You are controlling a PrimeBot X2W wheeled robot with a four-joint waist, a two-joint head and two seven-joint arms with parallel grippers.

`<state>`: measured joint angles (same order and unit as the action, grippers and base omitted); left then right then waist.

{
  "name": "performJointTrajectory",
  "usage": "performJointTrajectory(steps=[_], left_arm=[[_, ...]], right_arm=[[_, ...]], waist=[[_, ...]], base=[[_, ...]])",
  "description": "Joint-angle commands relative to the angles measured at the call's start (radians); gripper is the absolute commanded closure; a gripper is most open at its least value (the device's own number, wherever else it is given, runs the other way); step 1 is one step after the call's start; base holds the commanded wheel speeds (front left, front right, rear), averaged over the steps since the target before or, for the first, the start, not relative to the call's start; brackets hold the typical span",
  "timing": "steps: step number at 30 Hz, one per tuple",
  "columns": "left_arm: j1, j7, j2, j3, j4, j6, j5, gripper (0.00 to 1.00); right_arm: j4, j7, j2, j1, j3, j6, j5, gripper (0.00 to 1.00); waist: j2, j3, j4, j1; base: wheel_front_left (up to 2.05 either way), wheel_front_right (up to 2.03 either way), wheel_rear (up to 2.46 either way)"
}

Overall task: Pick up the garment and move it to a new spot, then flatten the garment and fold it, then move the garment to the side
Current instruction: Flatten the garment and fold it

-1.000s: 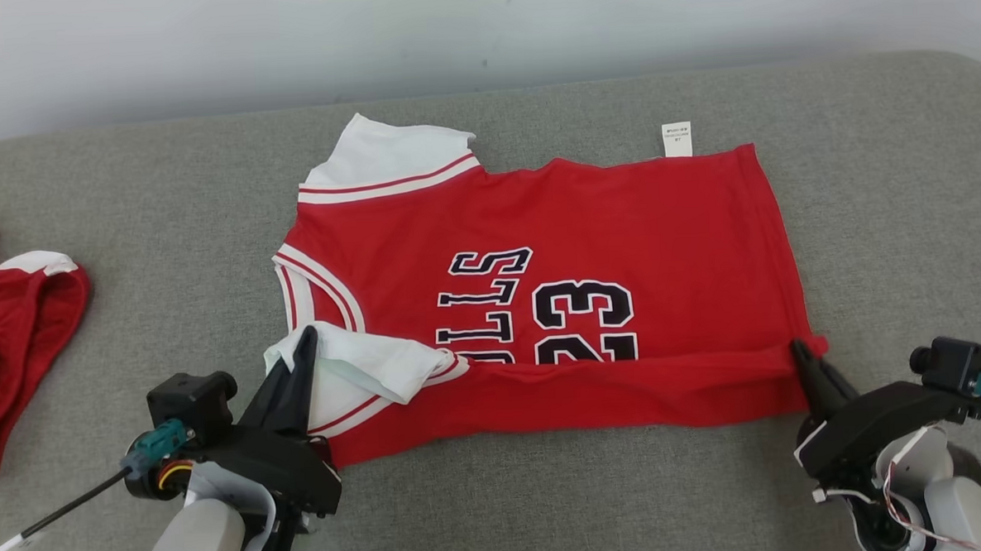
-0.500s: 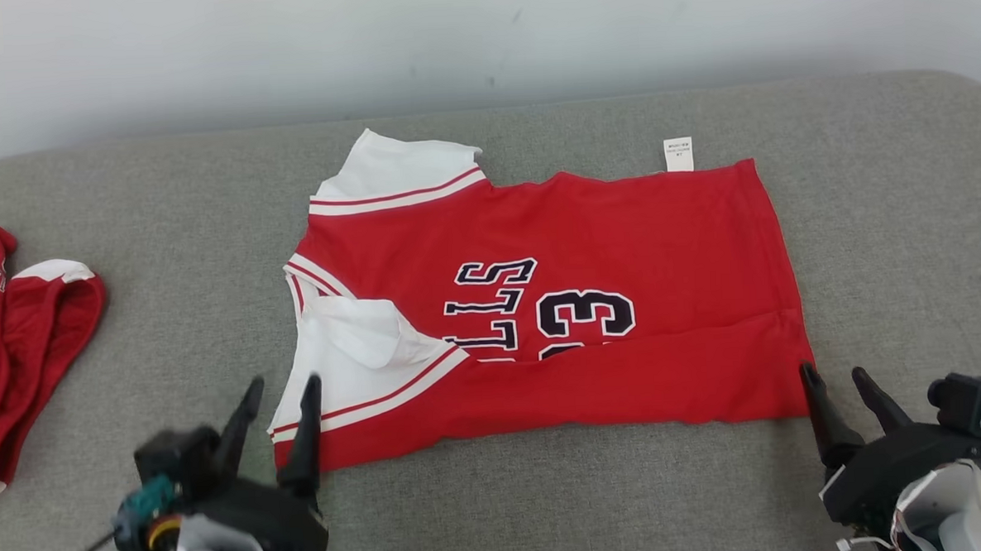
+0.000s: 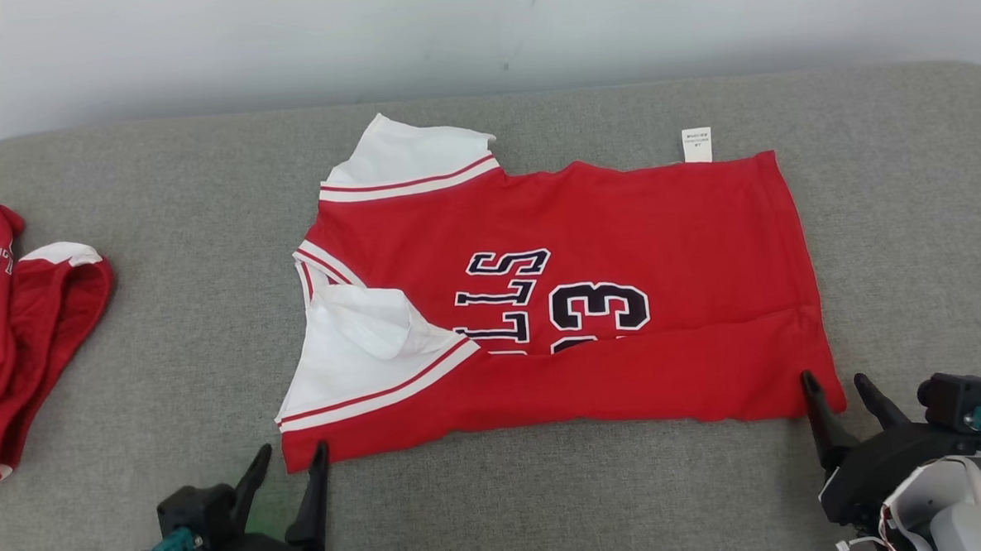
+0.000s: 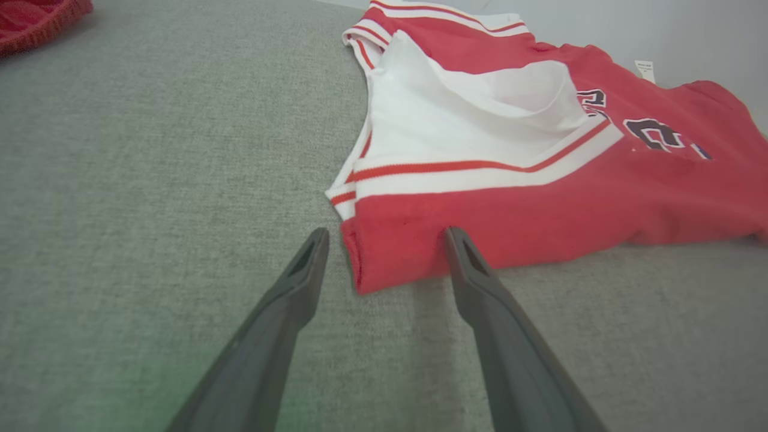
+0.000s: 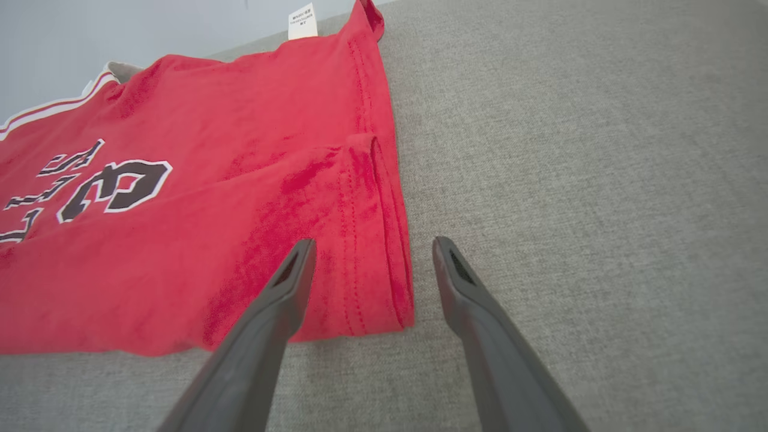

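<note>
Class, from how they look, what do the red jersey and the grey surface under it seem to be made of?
Red jersey: soft matte knit fabric, possibly cotton or polyester; it creases and has stitched hems. Grey surface: matte woven upholstery-like cloth; fine flecked weave shows.

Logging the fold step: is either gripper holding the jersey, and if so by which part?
Nothing is held: the left gripper and right gripper stand open by the near corners of the red jersey.
</note>
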<state>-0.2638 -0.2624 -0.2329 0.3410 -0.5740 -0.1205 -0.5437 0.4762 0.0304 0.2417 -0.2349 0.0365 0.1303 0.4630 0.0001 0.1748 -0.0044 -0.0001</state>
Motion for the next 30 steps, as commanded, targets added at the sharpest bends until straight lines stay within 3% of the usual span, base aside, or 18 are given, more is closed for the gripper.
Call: performJointTrajectory(steps=[1, 5, 6, 7, 8, 9, 19, 30], left_arm=[[-0.023, -0.003, 0.003, -0.008, -0.012, 0.007, -0.001, 0.0], [-0.06, 0.008, 0.023, 0.0, -0.08, 0.0, -0.027, 0.0], [-0.067, 0.007, 0.026, 0.002, -0.093, -0.002, -0.032, 0.05], [-0.071, 0.007, 0.028, 0.004, -0.108, -0.001, -0.039, 0.69], [-0.074, 0.008, 0.032, 0.008, -0.121, -0.002, -0.045, 1.0], [-0.078, 0.008, 0.033, 0.012, -0.132, -0.004, -0.046, 1.0], [-0.016, -0.003, 0.023, -0.015, -0.089, -0.008, -0.081, 1.0], [0.247, -0.003, 0.028, -0.061, 0.129, 0.021, -0.079, 1.0]], right_arm=[[0.018, -0.004, -0.004, -0.016, 0.003, 0.0, -0.012, 0.0], [0.097, -0.004, -0.027, -0.056, 0.037, 0.0, -0.027, 0.0], [0.114, -0.008, -0.031, -0.062, 0.044, 0.0, -0.026, 0.0], [0.129, -0.013, -0.036, -0.067, 0.048, 0.0, -0.024, 0.57], [0.145, -0.02, -0.04, -0.07, 0.055, 0.0, -0.022, 0.83], [0.155, -0.03, -0.042, -0.073, 0.061, 0.0, -0.017, 1.0], [0.166, -0.118, -0.021, -0.035, 0.094, 0.0, 0.036, 1.0], [-0.011, -0.06, 0.015, 0.181, 0.065, 0.0, 0.066, 1.0]], waist=[[-0.0001, 0.009, 0.001, 0.0001], [-0.0001, 0.018, -0.001, 0.0001], [-0.0001, 0.018, -0.001, 0.0001], [-0.0001, 0.017, -0.002, 0.0001], [-0.0001, 0.014, -0.002, 0.0001], [-0.0001, 0.01, -0.001, 0.0001], [-0.0001, -0.076, 0.007, 0.0001], [-0.0001, -0.145, 0.028, 0.0001]], base=[[0.0, 0.0, 0.0], [0.0, 0.0, 0.0], [0.0, 0.0, 0.0], [0.0, 0.0, 0.0], [0.0, 0.0, 0.0], [0.0, 0.0, 0.0], [0.0, 0.0, 0.0], [0.0, 0.0, 0.0]])
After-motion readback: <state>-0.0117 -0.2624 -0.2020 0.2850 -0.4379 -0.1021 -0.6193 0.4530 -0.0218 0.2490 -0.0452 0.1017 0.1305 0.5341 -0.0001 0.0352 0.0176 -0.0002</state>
